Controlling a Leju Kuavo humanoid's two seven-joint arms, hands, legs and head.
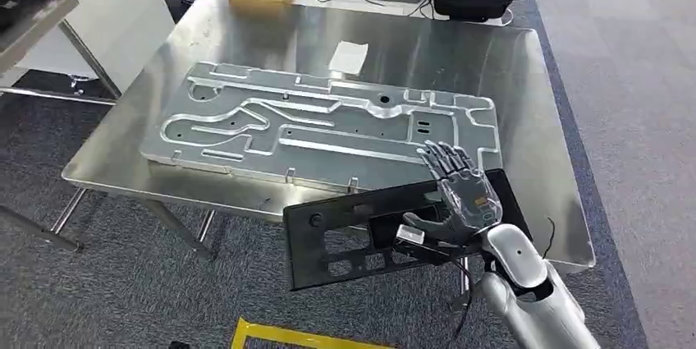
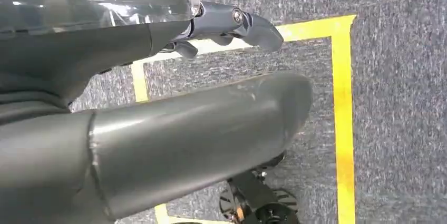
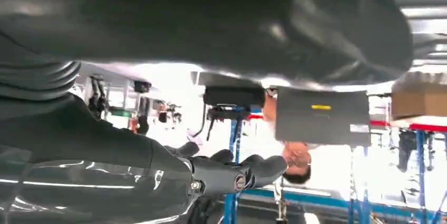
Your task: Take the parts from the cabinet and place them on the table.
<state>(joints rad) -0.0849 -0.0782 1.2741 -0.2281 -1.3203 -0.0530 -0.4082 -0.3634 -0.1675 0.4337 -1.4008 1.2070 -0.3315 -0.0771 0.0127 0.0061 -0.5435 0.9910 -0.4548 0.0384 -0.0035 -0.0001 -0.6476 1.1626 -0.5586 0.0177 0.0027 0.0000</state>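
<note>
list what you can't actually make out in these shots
- Head view: the right hand covers part of the black panel, so its grip underneath is hidden.
- Head view: the steel table hides whatever lies beneath it.
- Left wrist view: the left hand shows partly; its fingers' state is unclear.

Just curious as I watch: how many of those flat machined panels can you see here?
2. A big silver panel lies flat on the table; a black panel is held by the right hand over the table's near edge. Others may be out of view.
</note>
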